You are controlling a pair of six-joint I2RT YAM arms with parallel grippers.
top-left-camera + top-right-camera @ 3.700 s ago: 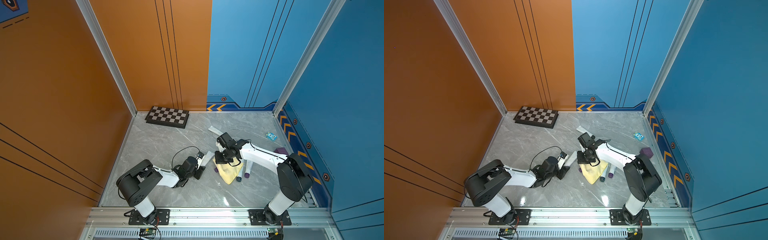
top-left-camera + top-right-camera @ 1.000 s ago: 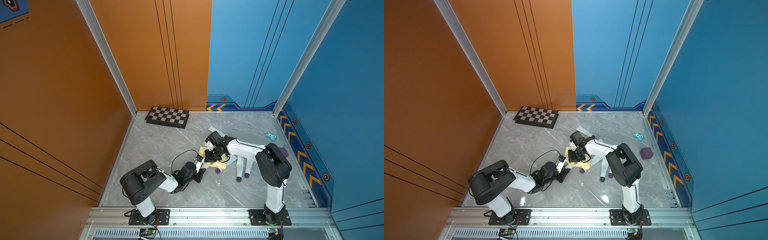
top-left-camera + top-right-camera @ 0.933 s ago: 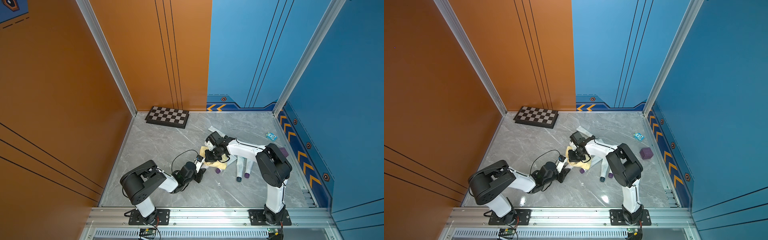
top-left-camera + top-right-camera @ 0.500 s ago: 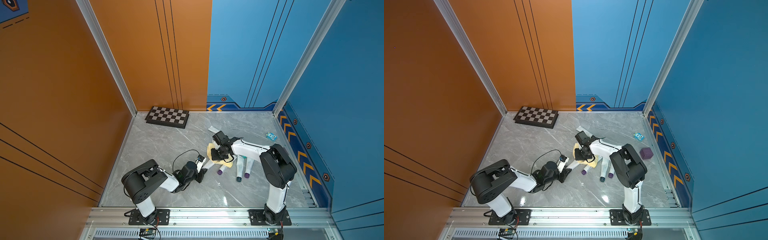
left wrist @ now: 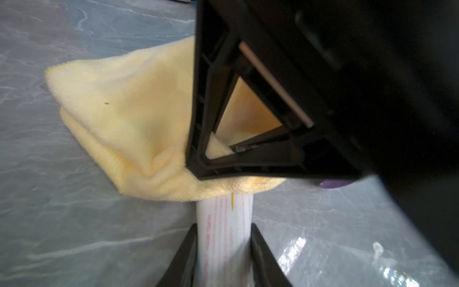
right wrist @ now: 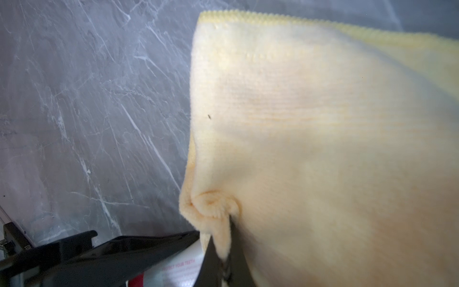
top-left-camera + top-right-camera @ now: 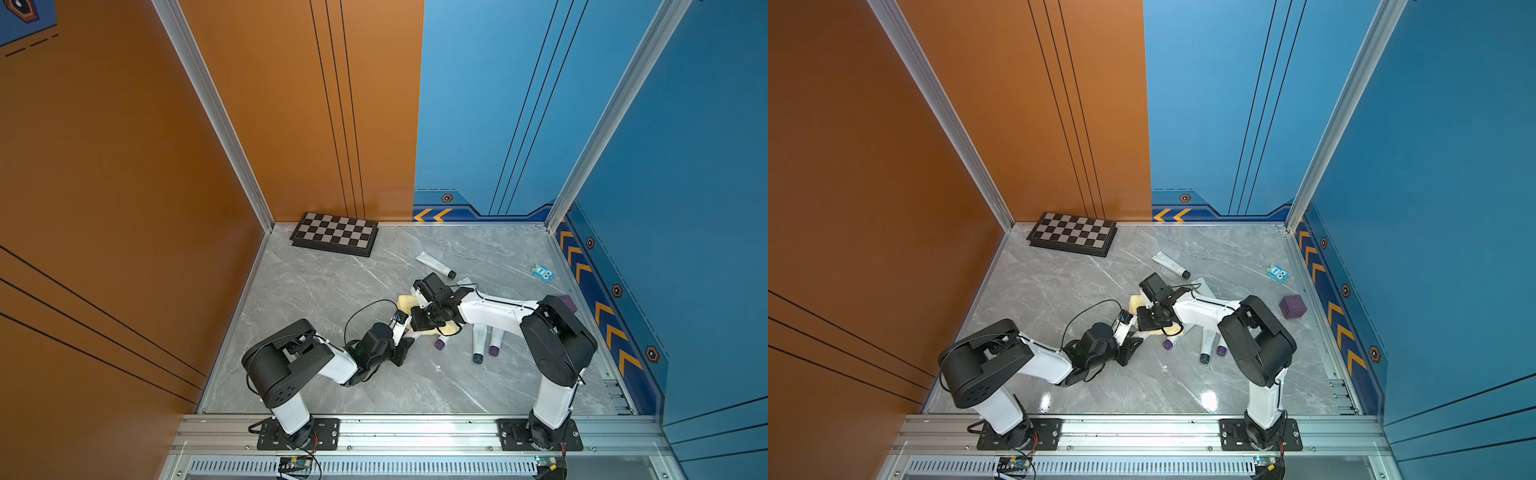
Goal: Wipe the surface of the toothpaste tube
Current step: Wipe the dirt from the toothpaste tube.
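A white toothpaste tube [image 5: 224,236] with pink print lies low over the marble floor. My left gripper [image 5: 223,251] is shut on its tail end; in both top views this gripper [image 7: 409,338] [image 7: 1138,334] sits left of another tube's purple cap. A yellow cloth [image 5: 119,119] is draped over the tube's middle and hides that part. My right gripper [image 6: 223,256] is shut on a fold of the cloth [image 6: 310,149] and presses down on it just above the tube [image 6: 178,270], close to the left gripper's fingers [image 6: 99,251].
A chessboard [image 7: 334,234] lies at the back left. Another white tube [image 7: 434,264] lies behind the right arm, and two more tubes [image 7: 478,340] [image 7: 496,340] lie beside it. A blue toy [image 7: 543,273] and a purple cube [image 7: 1292,306] sit near the right wall.
My right gripper has slid the cloth along the tube toward its far end, then back toward the left gripper. The left gripper has kept its hold and barely moved.
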